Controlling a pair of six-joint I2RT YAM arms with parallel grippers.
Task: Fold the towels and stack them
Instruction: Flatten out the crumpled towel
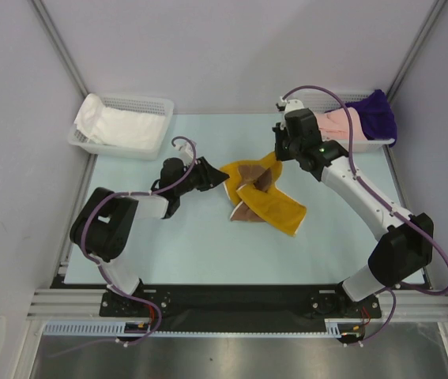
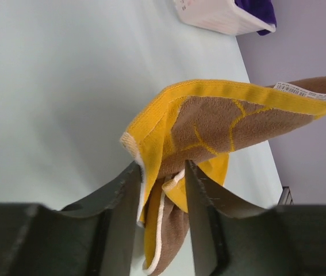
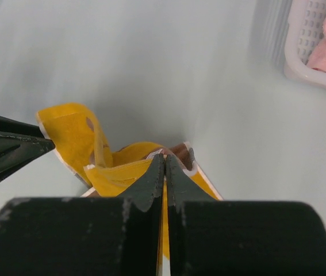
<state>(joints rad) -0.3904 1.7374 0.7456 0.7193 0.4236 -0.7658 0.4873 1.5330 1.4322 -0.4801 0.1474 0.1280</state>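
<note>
Top: mustard-brown towel (image 1: 267,201) crumpled mid-table; left gripper (image 1: 220,175) at its 9 o'clock, right gripper (image 1: 280,154) at 12.
Left wrist: jaws straddle towel fold, clamped or not cannot tell; white barcode tag (image 2: 300,91) at 2 o'clock, print unreadable.
Right wrist: jaws pinched closed on towel edge.

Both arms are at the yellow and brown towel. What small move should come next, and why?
Probably close the left tool fully on the mustard towel. Its jaws stand apart with the towel's edge between them, while the right tool is shut on another part, so a second firm grip seems needed before spreading it.
</note>
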